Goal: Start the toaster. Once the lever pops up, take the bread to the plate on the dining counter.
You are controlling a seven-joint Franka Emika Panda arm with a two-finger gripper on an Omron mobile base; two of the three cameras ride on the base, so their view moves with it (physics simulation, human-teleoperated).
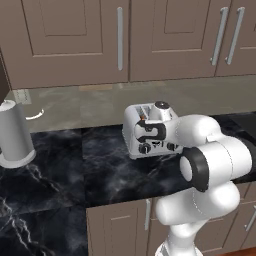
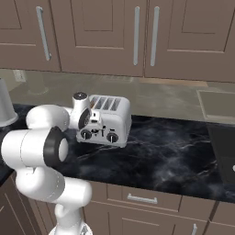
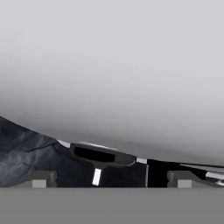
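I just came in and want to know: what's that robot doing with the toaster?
The white robot arm is reaching over the black marble counter to the silver toaster. Its gripper is open and holds nothing; it sits right up against the toaster's front, where the sliders and knobs are. It looks like it's getting ready to start the toaster. A grey canister stands off to the side.
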